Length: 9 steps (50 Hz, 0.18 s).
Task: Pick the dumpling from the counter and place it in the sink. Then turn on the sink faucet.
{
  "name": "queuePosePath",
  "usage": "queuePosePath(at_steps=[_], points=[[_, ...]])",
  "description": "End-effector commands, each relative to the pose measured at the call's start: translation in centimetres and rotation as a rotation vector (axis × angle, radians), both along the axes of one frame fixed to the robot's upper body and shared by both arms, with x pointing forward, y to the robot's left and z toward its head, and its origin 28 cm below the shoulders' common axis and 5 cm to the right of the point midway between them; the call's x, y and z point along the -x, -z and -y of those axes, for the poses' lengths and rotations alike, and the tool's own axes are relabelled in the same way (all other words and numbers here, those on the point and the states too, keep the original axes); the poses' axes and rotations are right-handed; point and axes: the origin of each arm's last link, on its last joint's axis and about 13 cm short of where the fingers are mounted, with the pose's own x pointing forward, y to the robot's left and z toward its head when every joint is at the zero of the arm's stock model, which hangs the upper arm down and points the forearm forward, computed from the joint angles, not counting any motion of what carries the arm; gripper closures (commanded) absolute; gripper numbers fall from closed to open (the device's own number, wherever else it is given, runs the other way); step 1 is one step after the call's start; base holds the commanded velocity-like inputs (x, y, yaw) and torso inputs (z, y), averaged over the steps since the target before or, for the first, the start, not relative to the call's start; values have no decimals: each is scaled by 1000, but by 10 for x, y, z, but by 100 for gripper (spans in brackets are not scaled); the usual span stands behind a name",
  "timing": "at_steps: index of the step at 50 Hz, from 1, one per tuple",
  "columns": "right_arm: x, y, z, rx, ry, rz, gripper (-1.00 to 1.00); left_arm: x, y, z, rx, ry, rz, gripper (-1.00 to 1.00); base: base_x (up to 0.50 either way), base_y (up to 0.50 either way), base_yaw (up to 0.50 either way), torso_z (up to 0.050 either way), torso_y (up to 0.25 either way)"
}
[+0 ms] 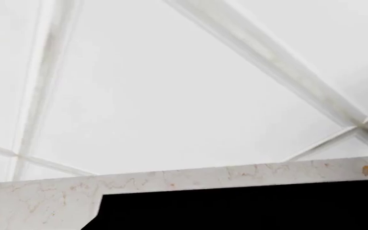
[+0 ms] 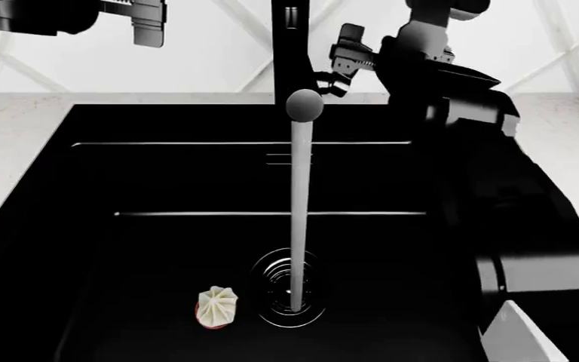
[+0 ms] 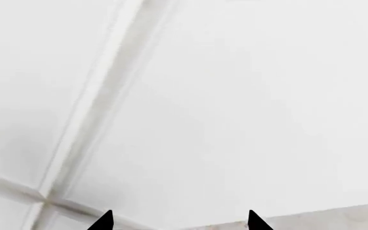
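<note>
The dumpling, cream-white with a pleated top and reddish base, lies on the floor of the black sink, just left of the ringed drain. The black sink faucet stands at the sink's back. A pale stream of water falls from its rounded spout end onto the drain. My right gripper is open just right of the faucet post; its fingertips stand wide apart with nothing between them. My left gripper hangs at the top left above the counter; its jaws do not show clearly.
A white tiled wall rises behind the counter. My right arm reaches over the sink's right side. A strip of counter shows in the left wrist view with the black sink below it. A white block sits at the bottom right.
</note>
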Motion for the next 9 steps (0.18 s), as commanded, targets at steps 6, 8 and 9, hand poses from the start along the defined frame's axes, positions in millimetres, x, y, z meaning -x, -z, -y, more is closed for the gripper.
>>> queuePosePath(at_steps=[6, 8, 9], points=[[-1, 10, 16, 195, 212, -44, -100, -2, -7, 8, 21, 52, 13, -100, 0, -4, -9, 0, 0], [-1, 7, 18, 189, 208, -25, -100, -2, -6, 9, 26, 54, 18, -100, 0, -4, -10, 0, 0], [-2, 2, 20, 175, 191, 10, -100, -2, -6, 9, 28, 57, 19, -100, 0, -4, -10, 0, 0]])
